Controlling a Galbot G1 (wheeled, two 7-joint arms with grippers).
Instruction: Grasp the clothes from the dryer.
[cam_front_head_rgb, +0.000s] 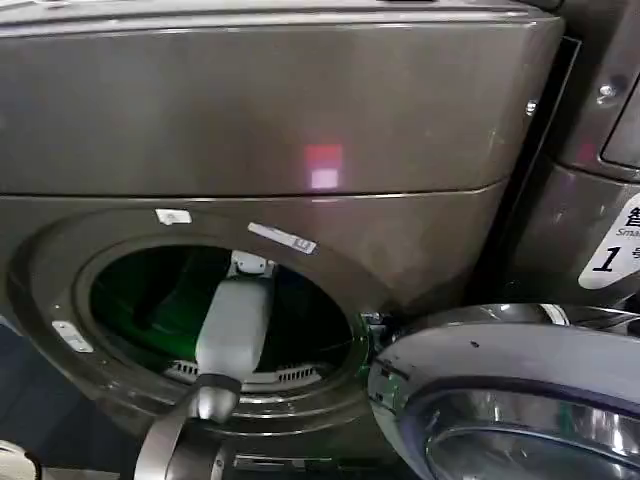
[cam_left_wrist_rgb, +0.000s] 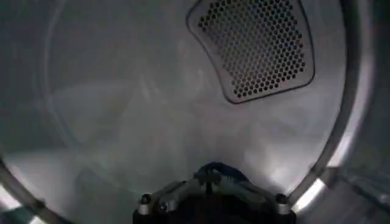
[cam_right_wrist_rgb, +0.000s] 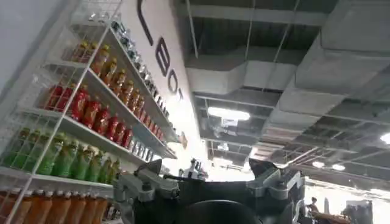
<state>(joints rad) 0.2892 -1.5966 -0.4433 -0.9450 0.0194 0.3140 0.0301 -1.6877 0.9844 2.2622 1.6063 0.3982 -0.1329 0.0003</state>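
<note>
One bronze-grey metal front-loading dryer (cam_front_head_rgb: 300, 100), porthole faced near, grey-rimmed glass door (cam_front_head_rgb: 500, 360) hung open right, left gripper (cam_left_wrist_rgb: 210, 182) reached inside the drum, grip could not be told, dark navy-blue clothes bundle (cam_left_wrist_rgb: 214, 170) peeked at its tip, long axis unclear, right gripper (cam_right_wrist_rgb: 207, 176) pointed ceilingward, fingers spread.

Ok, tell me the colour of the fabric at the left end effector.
Dark navy blue; the clothes show best in the left wrist view.
</note>
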